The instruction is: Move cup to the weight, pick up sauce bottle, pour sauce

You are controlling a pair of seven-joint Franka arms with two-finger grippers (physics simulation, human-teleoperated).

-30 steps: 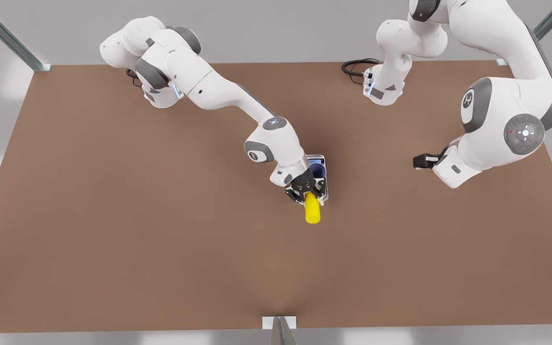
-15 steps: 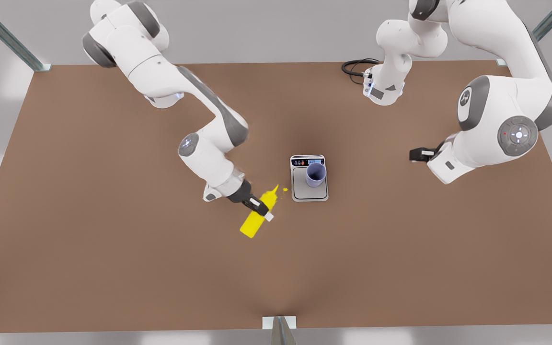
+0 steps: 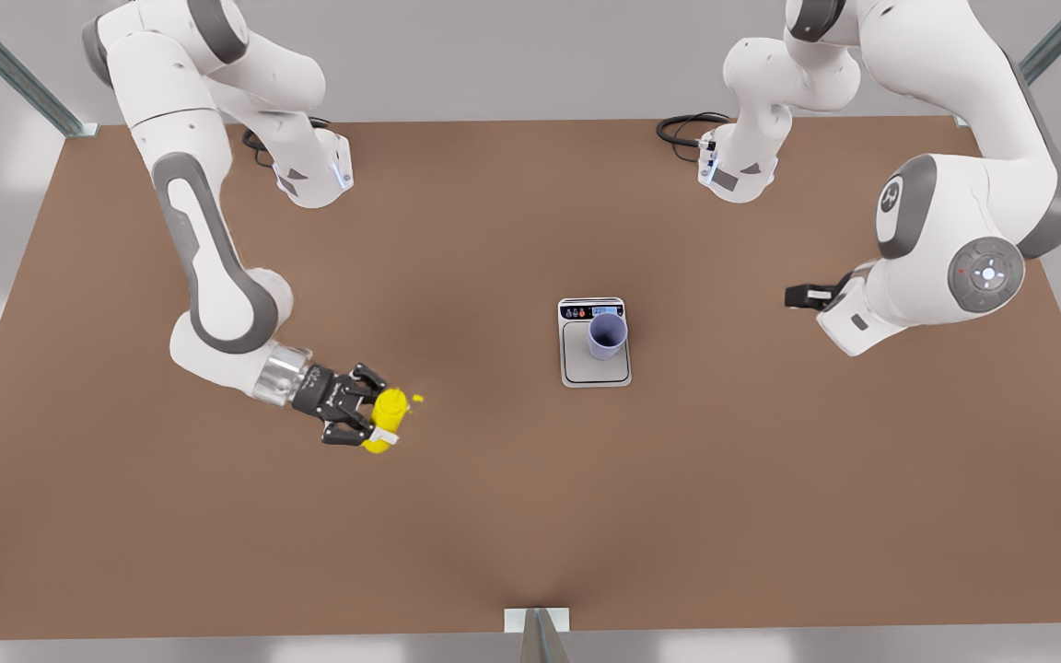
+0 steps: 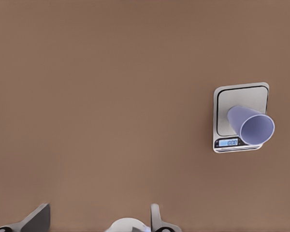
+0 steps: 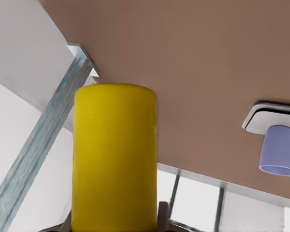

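The sauce bottle (image 3: 387, 412) is held by the right gripper (image 3: 370, 416), whose fingers are closed on its yellow body. This is on the front view's left, low over the desk (image 3: 530, 516). In the right wrist view the sauce bottle (image 5: 113, 154) is seen as a plain cylinder that runs straight out from between the fingers. The end away from the fingers looks blunt, and no nozzle is seen there. A small yellow speck (image 3: 416, 398) is seen just beside the bottle, on the side that faces the cup. It cannot be told whether this is the nozzle tip or a drop of sauce.

From this gripper the cup (image 3: 606, 336) lies toward the front view's right and a little farther back. It is well apart, and bare desk is between them. The cup is standing upright with its mouth open on the weight (image 3: 595, 368), close to the edge with the display. The first step of the task is therefore judged as done.

The pour is judged to depend on this distance. The bottle must be carried across to a place above the cup's mouth, and its nozzle must be turned down toward it.

Farthest away, on the front view's right, the left gripper (image 3: 807, 296) is waiting with its fingers spread and nothing between them. In its wrist view the cup (image 4: 251, 126) and the weight (image 4: 241, 99) are seen well off.
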